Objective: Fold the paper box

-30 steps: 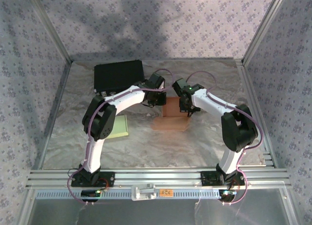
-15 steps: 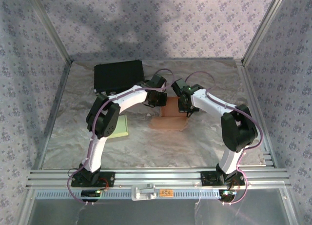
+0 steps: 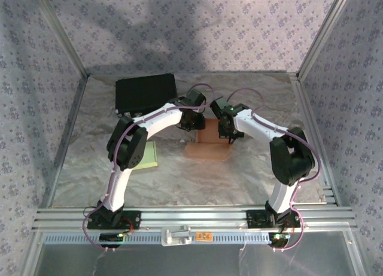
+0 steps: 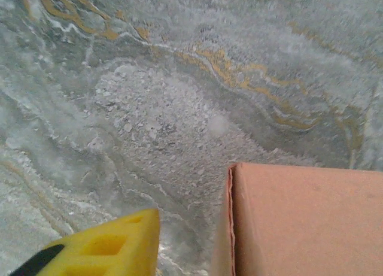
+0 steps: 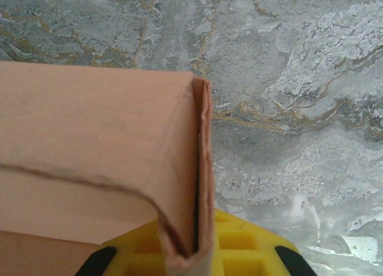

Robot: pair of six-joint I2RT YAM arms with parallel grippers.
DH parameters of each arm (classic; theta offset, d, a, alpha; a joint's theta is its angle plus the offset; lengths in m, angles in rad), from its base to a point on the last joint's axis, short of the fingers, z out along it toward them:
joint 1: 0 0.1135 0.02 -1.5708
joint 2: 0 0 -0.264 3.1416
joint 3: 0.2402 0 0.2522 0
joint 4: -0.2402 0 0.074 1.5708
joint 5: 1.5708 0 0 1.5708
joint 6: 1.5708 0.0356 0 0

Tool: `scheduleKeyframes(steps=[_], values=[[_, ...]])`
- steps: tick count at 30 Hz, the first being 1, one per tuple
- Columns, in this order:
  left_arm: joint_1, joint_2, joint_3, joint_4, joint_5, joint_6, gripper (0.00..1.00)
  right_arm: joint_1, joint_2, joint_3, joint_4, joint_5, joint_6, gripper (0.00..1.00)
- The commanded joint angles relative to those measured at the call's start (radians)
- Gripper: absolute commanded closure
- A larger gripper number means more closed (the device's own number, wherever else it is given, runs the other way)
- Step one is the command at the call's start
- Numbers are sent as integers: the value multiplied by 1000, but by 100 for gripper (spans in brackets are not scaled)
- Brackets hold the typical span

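right hand (image 5: 188, 252): closed. its yellow fingers (image 5: 239, 246) pinch a doubled, upright wall of the paper box (image 5: 90, 120), with the wall's end edge standing between them.

left hand (image 3: 191, 125): partly open, holding nothing; whether it is opening or closing cannot be told. in the left wrist view one yellow finger (image 4: 102, 249) stands just beside the box's corner edge, with a gap of tabletop between them. the other finger is hidden.

location of the work: in the top view the box sits mid-tabletop (image 3: 179, 174), between the two hands, slightly toward the far side.

progress, judged from the views: the fold is partway. at least one wall is raised and doubled over, and a corner seam is formed on the left side. in the top view a flat brown panel lies on the tabletop on the near side of the raised part; it appears not yet turned up. how many walls are locked cannot be told.

edges and clearance:
- the pinched wall's edge is slightly ragged, and its two layers are parted by a thin slit.
- a black case (image 3: 145, 91) lies at the far left, near the left arm's wrist.
- a pale green pad (image 3: 146, 155) lies near the left arm's elbow.
- open tabletop lies on the near side of the box and to its right.
- the two wrists stand close together over the box, so room between them is tight.
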Motion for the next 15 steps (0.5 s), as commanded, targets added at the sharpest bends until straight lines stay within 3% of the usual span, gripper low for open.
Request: scheduleKeyframes(steps=[1, 7, 10, 15], values=[[11, -69, 60, -46, 42, -6, 56, -15, 16, 28, -39, -19, 30, 100], [32, -111, 84, -63, 154, -62, 54, -44, 41, 30, -41, -62, 63, 100], [49, -156, 72, -89, 146, -76, 54, -68, 51, 28, -49, -99, 105, 100], [96, -296, -28, -92, 120, -96, 55, -177, 51, -35, -53, -270, 330, 100]])
